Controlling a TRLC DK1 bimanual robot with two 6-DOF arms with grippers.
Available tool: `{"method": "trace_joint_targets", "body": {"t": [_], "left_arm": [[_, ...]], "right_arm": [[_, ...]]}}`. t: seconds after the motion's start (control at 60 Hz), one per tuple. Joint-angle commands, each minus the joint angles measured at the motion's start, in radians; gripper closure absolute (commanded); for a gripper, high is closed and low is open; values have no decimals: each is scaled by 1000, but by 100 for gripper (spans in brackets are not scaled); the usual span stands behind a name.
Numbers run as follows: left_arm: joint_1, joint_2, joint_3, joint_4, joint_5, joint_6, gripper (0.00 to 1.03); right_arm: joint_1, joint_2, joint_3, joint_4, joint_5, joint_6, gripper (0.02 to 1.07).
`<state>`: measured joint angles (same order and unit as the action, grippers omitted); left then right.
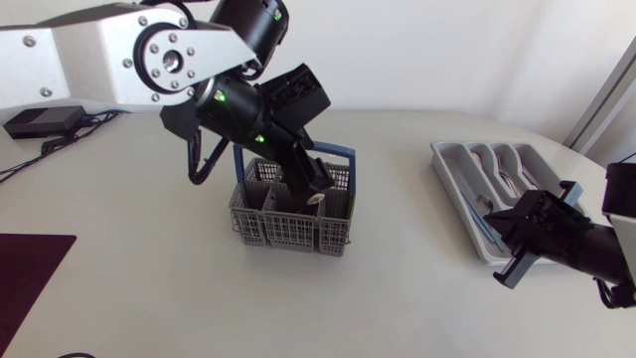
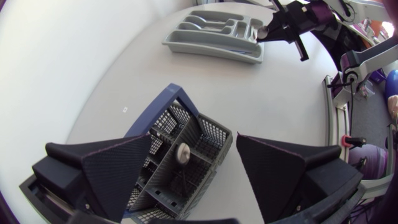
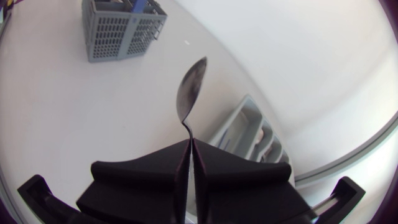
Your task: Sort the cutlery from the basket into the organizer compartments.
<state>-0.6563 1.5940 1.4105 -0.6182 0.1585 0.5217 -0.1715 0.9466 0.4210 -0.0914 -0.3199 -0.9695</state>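
The grey wire cutlery basket (image 1: 288, 221) with a blue handle stands mid-table. My left gripper (image 1: 316, 187) hangs just above it, open. In the left wrist view the basket (image 2: 177, 168) lies between the spread fingers (image 2: 118, 168), and a round-ended piece of cutlery (image 2: 183, 152) stands upright in it. The grey organizer (image 1: 442, 159) lies at the right with spoons in its compartments. My right gripper (image 1: 500, 225) is at the organizer's near end, shut on a metal spoon (image 3: 191, 93) by its handle. The spoon's bowl (image 1: 484, 206) points ahead of the fingers, over the organizer (image 3: 245, 124).
A dark red mat (image 1: 30, 268) covers the front left corner. A black box with cables (image 1: 40, 121) sits at the far left. Something blue (image 1: 475, 227) lies in the organizer's long side compartment. Bare tabletop separates basket and organizer.
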Motion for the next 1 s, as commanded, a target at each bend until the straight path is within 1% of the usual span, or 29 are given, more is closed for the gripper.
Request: {"method": "trace_joint_targets", "body": {"t": [0.0, 0.067, 0.133, 0.267, 0.367, 0.433, 0.583, 0.733, 0.933, 0.967, 0.983], "left_arm": [[-3, -19, -33, 8, -36, -28, 9], [4, -19, -45, 8, -65, -28, 9], [18, -23, -58, 8, -70, -28, 9], [50, -32, -79, 14, -76, -29, 9], [67, -39, -91, 14, -79, -28, 9], [72, -49, -100, 14, -85, -28, 9], [80, -66, -117, 14, -94, -28, 9], [81, -81, -139, 14, -106, -28, 9], [90, -106, -159, 14, -126, -26, 9], [93, -114, -165, 14, -126, -26, 9], [93, -115, -166, 14, -126, -26, 9]], "right_arm": [[-82, 67, -22, 56, 13, -69, 101], [-151, 130, -21, 130, 24, -92, 101], [-224, 201, -13, 213, 31, -101, 101], [-335, 351, 32, 320, 47, -121, 101], [-388, 472, 65, 406, 82, -140, 101], [-407, 557, 79, 499, 117, -144, 101], [-441, 676, 136, 553, 150, -143, 101], [-447, 755, 162, 604, 211, -144, 101], [-436, 778, 137, 647, 257, -179, 101], [-434, 774, 130, 657, 259, -181, 100], [-433, 773, 127, 660, 259, -182, 97]]}}
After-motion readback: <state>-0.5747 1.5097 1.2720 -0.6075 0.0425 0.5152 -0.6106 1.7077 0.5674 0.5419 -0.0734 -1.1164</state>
